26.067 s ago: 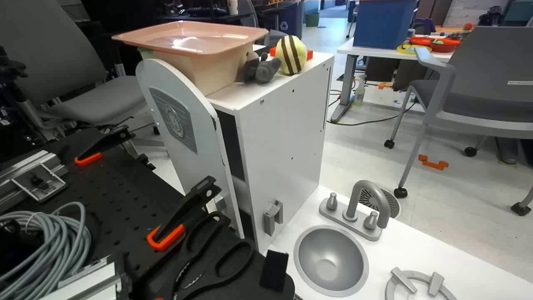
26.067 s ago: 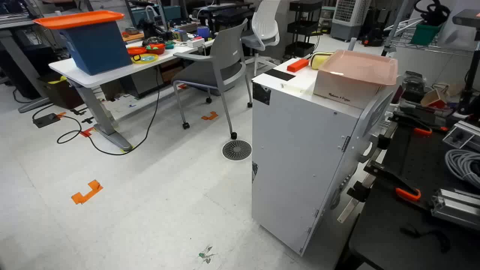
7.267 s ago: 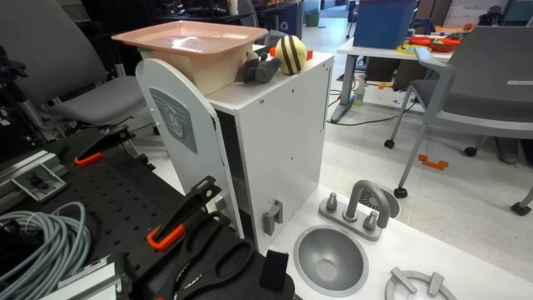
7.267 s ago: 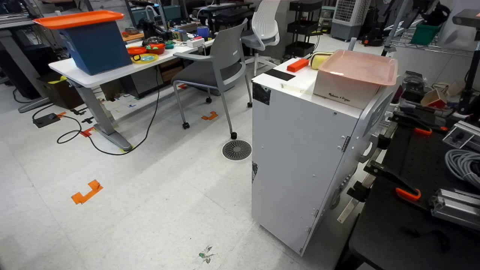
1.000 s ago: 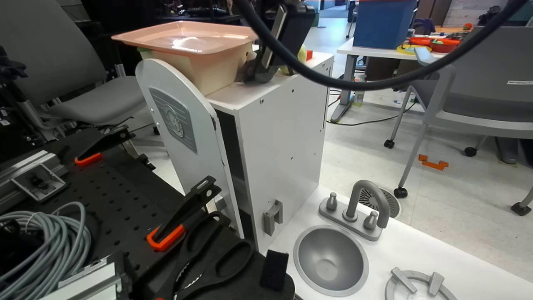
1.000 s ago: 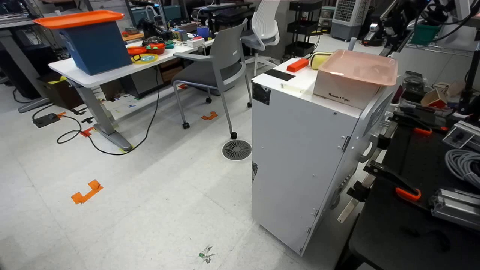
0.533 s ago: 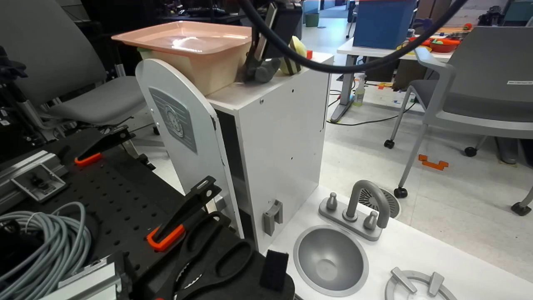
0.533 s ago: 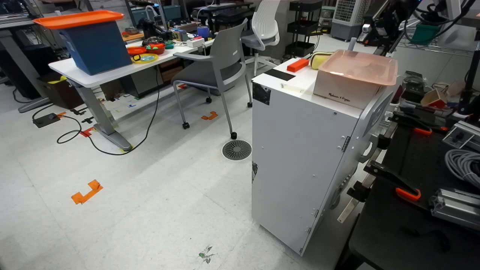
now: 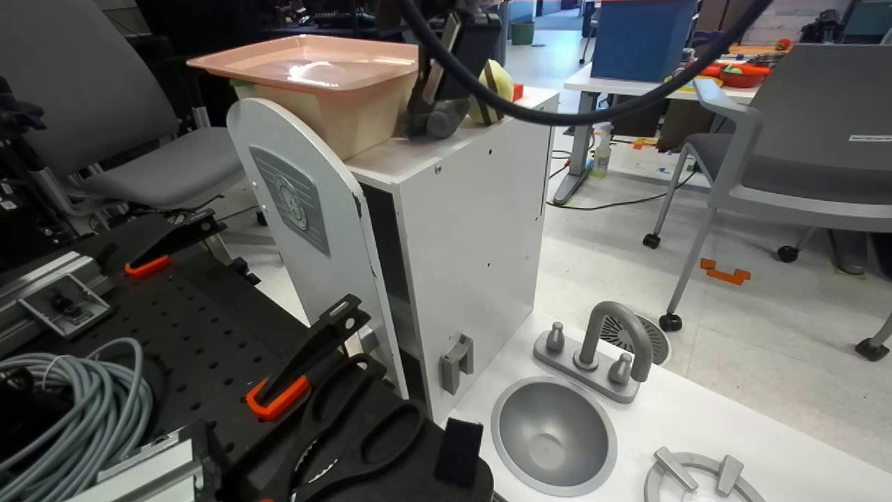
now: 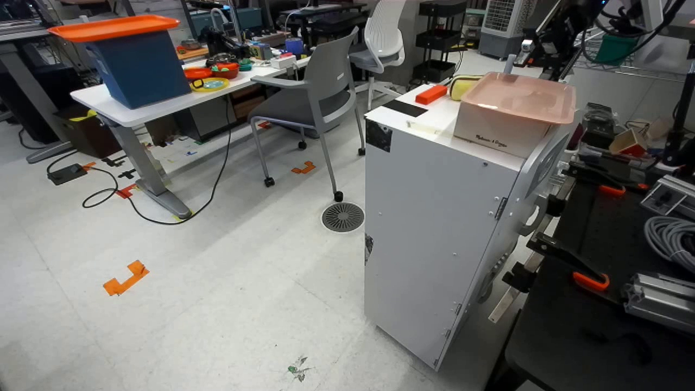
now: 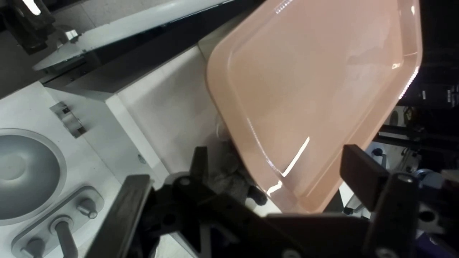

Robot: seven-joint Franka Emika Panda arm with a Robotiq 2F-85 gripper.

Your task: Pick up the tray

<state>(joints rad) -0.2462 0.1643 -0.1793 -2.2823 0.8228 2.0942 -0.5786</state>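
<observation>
In the wrist view, across the upper part, the tray (image 11: 308, 82), salmon-pink, with bright reflections on its bottom. At both sides of its nearest corner, the gripper (image 11: 279, 159), with jaws standing widely apart and holding nothing; overlap of one finger with the rim, touch not possible to judge. In the way beside the opposite finger, partly under the tray's edge, a dark grey rounded object (image 11: 229, 182). Towards lower left, a round grey basin (image 11: 21, 175) sunk in a white counter (image 11: 21, 107), just beside a faucet (image 11: 66, 236).

In an exterior view, on top of a white cabinet (image 9: 481, 230), a cream box (image 9: 355, 118) with the tray lying over it, so with inside hidden. Near it, partly behind the gripper, a yellow ball with brown stripes (image 9: 498, 80). In front, hanging in a curve, a thick black cable (image 9: 592, 117). On a black perforated board (image 9: 209, 307), a grey coil (image 9: 115, 380) and a clamp (image 9: 317, 341). On a grey chair (image 9: 808, 111), a white label (image 9: 871, 139), too small for reading.

In an exterior view, on a white table (image 10: 87, 98), a blue bin (image 10: 144, 70) under an orange cover (image 10: 117, 27), and near it a red bowl (image 10: 231, 75) with something green inside. On the cabinet top, a red block (image 10: 431, 94). On the cream box, dark blurred letters, looking like "Melissa & Doug".
</observation>
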